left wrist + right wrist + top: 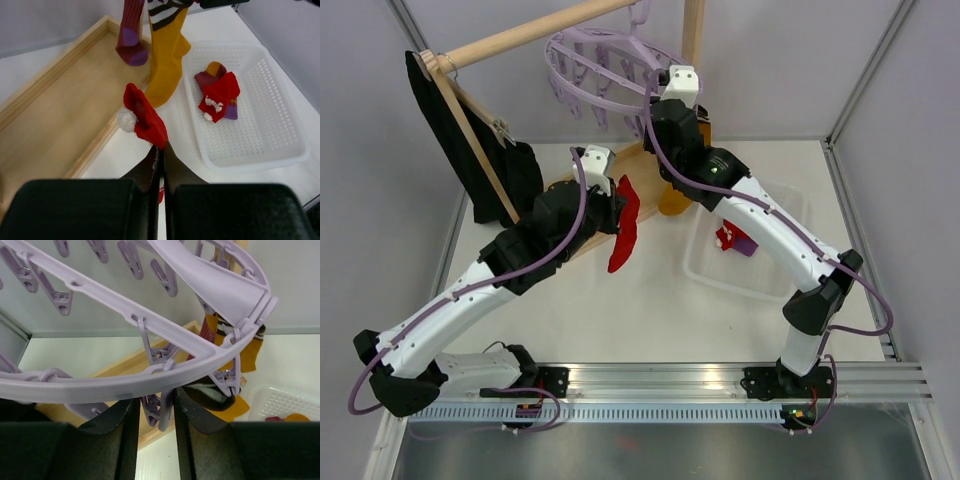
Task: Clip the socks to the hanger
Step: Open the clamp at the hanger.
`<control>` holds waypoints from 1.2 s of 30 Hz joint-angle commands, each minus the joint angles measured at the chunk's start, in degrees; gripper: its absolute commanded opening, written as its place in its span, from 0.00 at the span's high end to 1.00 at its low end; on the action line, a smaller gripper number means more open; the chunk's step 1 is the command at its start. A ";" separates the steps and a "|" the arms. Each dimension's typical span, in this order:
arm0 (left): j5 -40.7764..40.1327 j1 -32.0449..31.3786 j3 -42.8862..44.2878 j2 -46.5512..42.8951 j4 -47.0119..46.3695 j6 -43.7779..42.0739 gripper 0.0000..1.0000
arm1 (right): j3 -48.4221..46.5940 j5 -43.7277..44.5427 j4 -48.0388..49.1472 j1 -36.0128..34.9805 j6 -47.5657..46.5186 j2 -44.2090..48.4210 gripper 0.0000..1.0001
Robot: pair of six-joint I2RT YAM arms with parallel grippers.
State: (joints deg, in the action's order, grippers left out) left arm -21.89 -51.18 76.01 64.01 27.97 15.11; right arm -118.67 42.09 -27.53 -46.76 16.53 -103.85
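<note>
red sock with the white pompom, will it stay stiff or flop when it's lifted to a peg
Probably floppy: the soft red fabric sock hangs limp from the shut left gripper. Likely light, since a pinch at one edge carries it. Its white pompom may swing.

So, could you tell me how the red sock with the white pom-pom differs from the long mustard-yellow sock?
The red fabric sock with the white pom-pom is short; the mustard-yellow fabric sock is clearly longer. The red sock is pinched in the shut left pincer; the mustard-yellow sock hangs from the round lavender plastic hanger. Both are soft and held by one end.
</note>
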 commanded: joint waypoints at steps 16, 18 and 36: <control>4.04 0.11 -0.07 8.85 -24.18 -18.25 0.98 | 1.52 -18.61 -1.56 7.65 5.09 7.09 1.00; 3.87 0.11 -0.07 9.99 -26.47 -22.56 0.98 | 1.34 -19.76 -1.48 8.35 5.26 7.17 1.00; 10.90 4.42 -0.25 14.48 -29.37 -31.55 0.98 | -0.68 -25.39 -1.04 10.38 7.20 5.15 1.00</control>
State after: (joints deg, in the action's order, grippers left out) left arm -13.76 -46.94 74.61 77.78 2.00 -13.89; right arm -116.38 17.23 -31.33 -36.84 22.74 -98.72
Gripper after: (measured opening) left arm 0.030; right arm 0.349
